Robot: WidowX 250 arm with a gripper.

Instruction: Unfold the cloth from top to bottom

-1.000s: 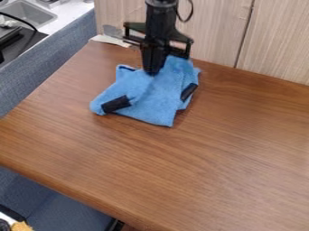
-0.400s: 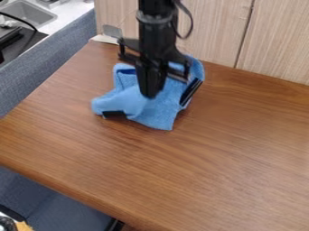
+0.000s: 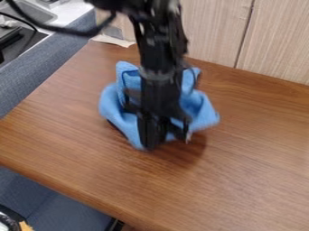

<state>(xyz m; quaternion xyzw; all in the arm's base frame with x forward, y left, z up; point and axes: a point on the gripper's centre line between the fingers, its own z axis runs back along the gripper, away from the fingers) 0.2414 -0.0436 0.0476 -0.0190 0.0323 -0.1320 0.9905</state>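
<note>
The black gripper (image 3: 151, 145) hangs over the upper middle of the wooden table, shut on the blue cloth (image 3: 119, 109). Bunched and raised in folds, the cloth shows on both sides of the gripper and behind it. Its middle is hidden by the gripper and arm. A dark shadow lies on the wood just right of the fingertips.
The brown table (image 3: 241, 158) extends to the front and right of the cloth. Behind it stands a pale wood-grain panel (image 3: 211, 31). A white scrap (image 3: 111, 40) lies at the back left corner, and a sink (image 3: 30, 11) is beyond.
The gripper has come down the view toward the table's front, pulling the cloth's middle along. Both sides of the cloth have bunched up, and its right side has swung outward.
</note>
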